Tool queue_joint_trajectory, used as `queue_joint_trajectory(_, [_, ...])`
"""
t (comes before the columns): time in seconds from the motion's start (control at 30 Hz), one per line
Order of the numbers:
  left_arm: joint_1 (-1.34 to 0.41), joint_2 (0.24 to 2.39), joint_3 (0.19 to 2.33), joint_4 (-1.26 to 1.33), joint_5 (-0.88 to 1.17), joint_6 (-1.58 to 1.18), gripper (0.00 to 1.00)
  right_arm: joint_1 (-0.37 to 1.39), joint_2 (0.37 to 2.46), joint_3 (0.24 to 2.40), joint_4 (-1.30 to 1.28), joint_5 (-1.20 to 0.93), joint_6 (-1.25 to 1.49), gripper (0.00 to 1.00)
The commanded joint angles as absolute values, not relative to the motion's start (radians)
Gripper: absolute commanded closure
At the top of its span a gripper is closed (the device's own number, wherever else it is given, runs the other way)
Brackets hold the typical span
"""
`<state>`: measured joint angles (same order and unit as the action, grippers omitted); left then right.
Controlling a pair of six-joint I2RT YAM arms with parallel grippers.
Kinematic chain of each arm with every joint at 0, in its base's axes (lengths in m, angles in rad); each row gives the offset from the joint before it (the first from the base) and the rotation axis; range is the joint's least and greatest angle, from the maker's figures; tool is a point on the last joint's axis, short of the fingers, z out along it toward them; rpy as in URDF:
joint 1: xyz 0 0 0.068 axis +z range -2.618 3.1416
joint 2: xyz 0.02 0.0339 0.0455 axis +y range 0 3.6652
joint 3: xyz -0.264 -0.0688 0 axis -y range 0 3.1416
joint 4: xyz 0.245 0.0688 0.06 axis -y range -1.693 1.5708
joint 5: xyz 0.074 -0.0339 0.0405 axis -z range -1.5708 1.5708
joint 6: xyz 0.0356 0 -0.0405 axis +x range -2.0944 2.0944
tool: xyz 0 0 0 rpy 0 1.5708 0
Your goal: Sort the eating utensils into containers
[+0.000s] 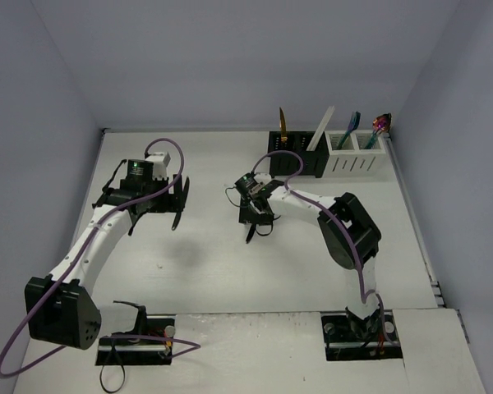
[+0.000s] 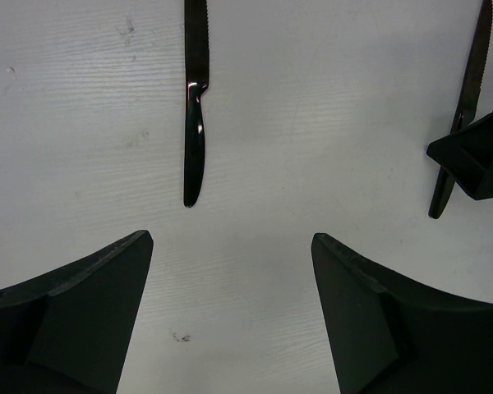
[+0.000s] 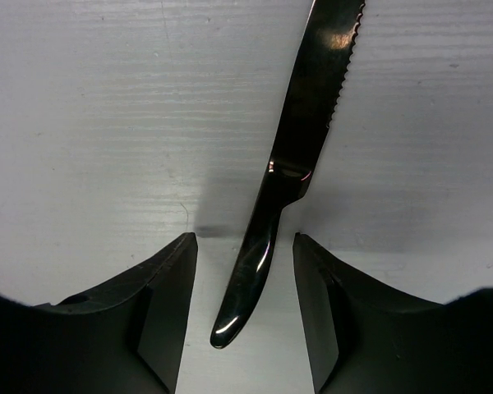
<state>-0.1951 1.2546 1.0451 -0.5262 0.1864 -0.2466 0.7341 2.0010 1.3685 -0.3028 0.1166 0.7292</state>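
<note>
A black knife (image 3: 300,148) lies on the white table, its handle (image 3: 251,279) between the fingers of my right gripper (image 3: 245,240). The jaws are open, with a gap on each side of the handle. In the top view the right gripper (image 1: 255,220) is low over the table's middle. My left gripper (image 1: 154,218) is open and empty above the table on the left. Its wrist view shows a second black knife (image 2: 195,107) lying ahead of the open gripper (image 2: 230,246). The first knife (image 2: 468,98) and the right gripper (image 2: 476,156) show at the right edge.
A black caddy (image 1: 296,154) at the back holds a gold utensil (image 1: 283,127) and a white one (image 1: 320,130). The white caddy (image 1: 357,156) beside it holds a blue utensil (image 1: 353,127) and an iridescent one (image 1: 382,123). Walls close in the table's left, back and right.
</note>
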Motion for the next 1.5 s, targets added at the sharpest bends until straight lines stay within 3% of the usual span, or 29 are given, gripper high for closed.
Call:
queue_joint_trajectory(0.0, [-0.19, 1.22, 1.088, -0.504, 0.196, -0.251, 0.24, 0.735, 2.004, 1.403, -0.31, 0.149, 0.767, 0.54])
queue_joint_trajectory(0.27, [-0.19, 1.215, 1.088, -0.505, 0.196, -0.25, 0.24, 0.741, 2.062, 1.419, -0.311, 0.139, 0.76, 0.63])
queue_joint_trajectory(0.5, [-0.19, 1.216, 1.088, -0.505, 0.199, -0.25, 0.24, 0.739, 2.103, 1.425, -0.316, 0.176, 0.744, 0.79])
queue_joint_trajectory(0.7, [-0.19, 1.215, 1.086, -0.505, 0.202, -0.252, 0.24, 0.738, 2.136, 1.448, -0.351, 0.229, 0.689, 1.0])
queue_joint_trajectory(1.23, [-0.19, 1.218, 1.085, -0.503, 0.191, -0.252, 0.24, 0.744, 1.83, 1.58, -0.309, 0.321, 0.292, 1.0])
queue_joint_trajectory(1.47, [-0.19, 1.221, 1.083, -0.502, 0.179, -0.252, 0.24, 0.63, 1.648, 1.573, -0.062, 0.34, 0.119, 1.0])
